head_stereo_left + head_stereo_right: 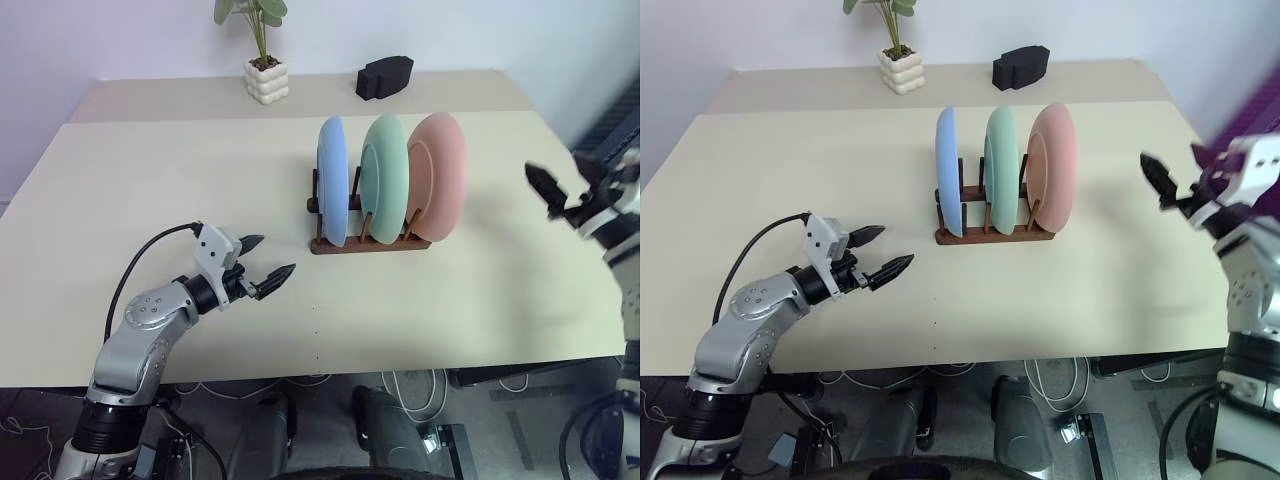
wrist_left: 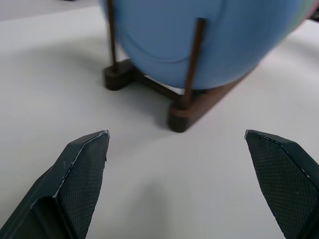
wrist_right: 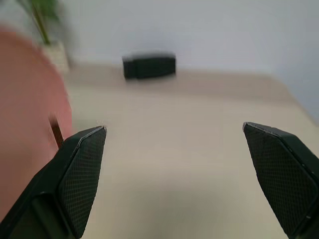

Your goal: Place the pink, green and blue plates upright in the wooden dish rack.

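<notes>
Both claws gape empty — left claw [image 1: 265,264] over bare table [image 1: 150,190], right claw [image 1: 560,190] beside the pink plate [image 1: 440,172] — well apart.

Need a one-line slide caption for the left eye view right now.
Blue plate, green plate and pink plate upright in the dark wooden dish rack; open left gripper and right gripper apart.

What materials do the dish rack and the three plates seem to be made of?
Dish rack: dark brown wood, by its color and thin round pegs; dull finish.
Blue plate, green plate, pink plate: smooth, matte, evenly colored; probably plastic or silicone, though glazed ceramic cannot be ruled out.
</notes>
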`<state>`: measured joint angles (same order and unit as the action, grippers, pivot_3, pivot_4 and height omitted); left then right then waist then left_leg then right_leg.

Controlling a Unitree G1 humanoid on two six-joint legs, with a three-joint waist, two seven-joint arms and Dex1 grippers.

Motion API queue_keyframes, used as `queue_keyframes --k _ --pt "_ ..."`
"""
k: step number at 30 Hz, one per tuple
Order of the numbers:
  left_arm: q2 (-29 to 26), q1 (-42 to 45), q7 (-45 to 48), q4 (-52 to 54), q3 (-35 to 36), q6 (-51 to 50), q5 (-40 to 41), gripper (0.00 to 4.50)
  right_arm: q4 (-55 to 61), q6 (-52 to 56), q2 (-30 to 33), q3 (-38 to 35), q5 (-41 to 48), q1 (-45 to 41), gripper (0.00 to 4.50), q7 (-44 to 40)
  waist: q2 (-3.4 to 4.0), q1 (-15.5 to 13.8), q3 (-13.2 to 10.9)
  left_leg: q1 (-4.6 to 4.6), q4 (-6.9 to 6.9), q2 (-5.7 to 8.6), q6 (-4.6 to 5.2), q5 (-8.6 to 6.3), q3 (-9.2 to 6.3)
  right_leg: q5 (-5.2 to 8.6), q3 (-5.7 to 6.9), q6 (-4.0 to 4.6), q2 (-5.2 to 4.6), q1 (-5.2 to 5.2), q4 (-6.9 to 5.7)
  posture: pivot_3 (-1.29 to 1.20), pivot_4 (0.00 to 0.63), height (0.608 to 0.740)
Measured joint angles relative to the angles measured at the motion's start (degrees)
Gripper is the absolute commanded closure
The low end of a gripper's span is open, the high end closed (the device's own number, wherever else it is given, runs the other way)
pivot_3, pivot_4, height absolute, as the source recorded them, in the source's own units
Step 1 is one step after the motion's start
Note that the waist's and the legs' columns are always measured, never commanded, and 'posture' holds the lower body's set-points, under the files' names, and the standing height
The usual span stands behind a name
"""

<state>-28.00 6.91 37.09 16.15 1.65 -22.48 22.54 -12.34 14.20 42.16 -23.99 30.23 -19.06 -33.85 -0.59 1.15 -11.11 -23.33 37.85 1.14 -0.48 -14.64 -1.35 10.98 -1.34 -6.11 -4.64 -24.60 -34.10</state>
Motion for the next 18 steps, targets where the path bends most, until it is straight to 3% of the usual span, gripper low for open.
queue_keyframes --k 6,18 --pt "0.0 -4.0 -1.2 -6.0 1.6 4.0 -3.2 0.0 -6.3 -5.8 -5.3 3.9 -4.6 3.8 0.04 -3.2 0.01 -0.2 0.0 0.01 0.03 -0.01 0.0 0.0 -0.01 0.0 -0.01 0.0 -0.03 0.04 0.02 0.0 0.15 0.736" --pt "-1.3 -6.5 -1.8 -1.7 2.7 2.8 -3.1 0.0 -9.6 -5.4 -5.4 5.4 -4.3 4.4 0.04 -12.3 -0.01 -0.5 0.0 0.0 0.07 -0.05 0.0 0.0 -0.09 0.01 0.01 0.0 -0.05 0.09 0.01 0.0 0.15 0.736"
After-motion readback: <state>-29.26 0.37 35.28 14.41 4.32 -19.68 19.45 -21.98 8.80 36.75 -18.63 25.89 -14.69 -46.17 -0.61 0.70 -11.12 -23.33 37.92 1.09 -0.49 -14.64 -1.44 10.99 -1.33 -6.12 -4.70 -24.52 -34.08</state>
